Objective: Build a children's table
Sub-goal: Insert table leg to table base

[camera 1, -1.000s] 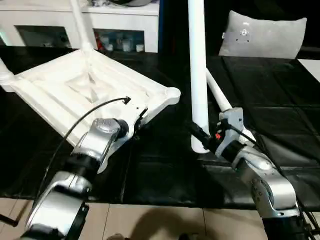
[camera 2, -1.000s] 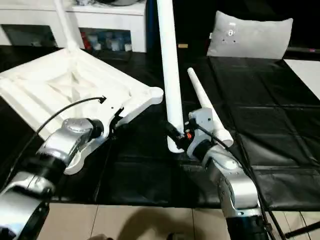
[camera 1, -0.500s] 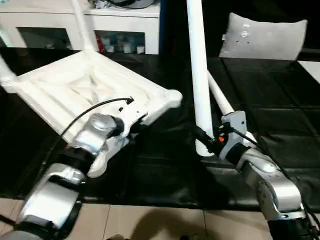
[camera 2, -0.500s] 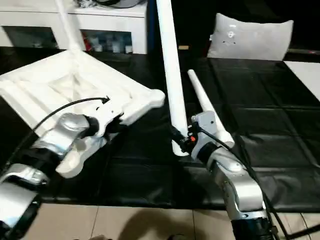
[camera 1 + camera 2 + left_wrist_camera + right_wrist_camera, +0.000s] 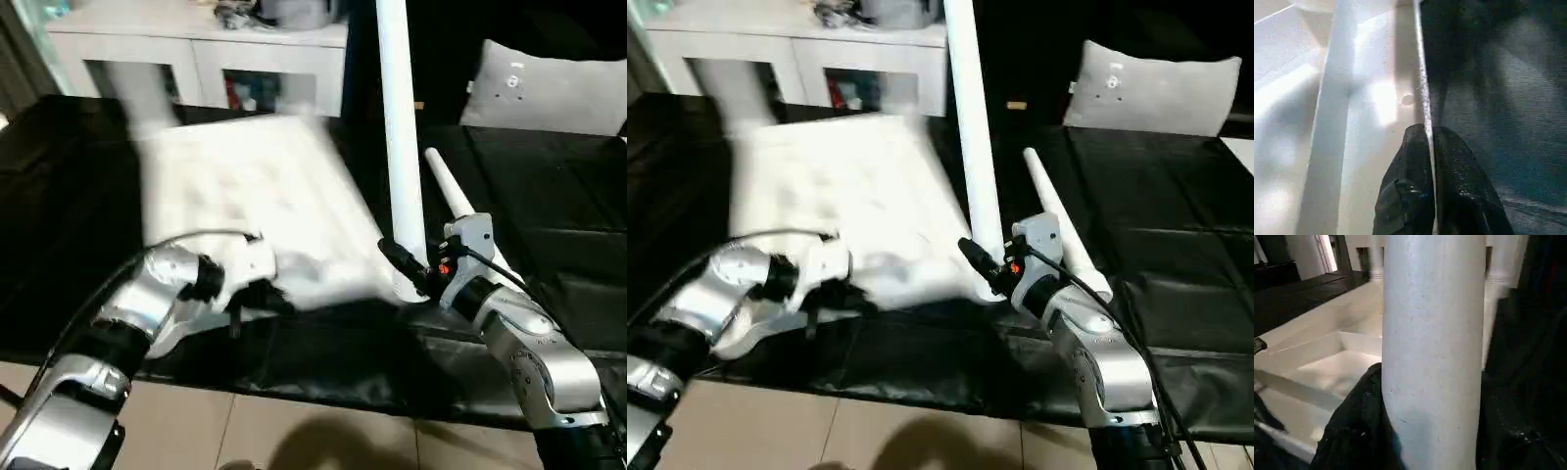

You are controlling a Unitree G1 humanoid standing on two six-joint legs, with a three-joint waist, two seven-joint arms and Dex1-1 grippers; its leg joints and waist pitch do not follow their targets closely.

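Observation:
The white table top [image 5: 245, 186] lies underside up on the black mat and is blurred by motion. Two fitted legs rise from its far corners. My left gripper [image 5: 257, 294] is at the top's near edge. In the left wrist view its fingers [image 5: 1410, 161] are shut on the thin rim [image 5: 1420, 83]. My right gripper [image 5: 407, 269] is shut on a loose white leg [image 5: 400, 147] and holds it upright just right of the top. In the right wrist view that leg [image 5: 1432, 357] stands between the black fingers [image 5: 1352, 426]. Another leg [image 5: 453, 196] lies on the mat behind it.
A white cabinet [image 5: 196, 39] with open shelves stands behind the table top. A grey-white cushion [image 5: 549, 93] lies at the back right on the black mat [image 5: 558, 215]. Beige floor tiles [image 5: 294, 431] run along the mat's near edge.
My left gripper has shut on the table top's rim, and the top has swung round on the mat, still blurred. The right gripper keeps the leg upright. The camera has shifted too.

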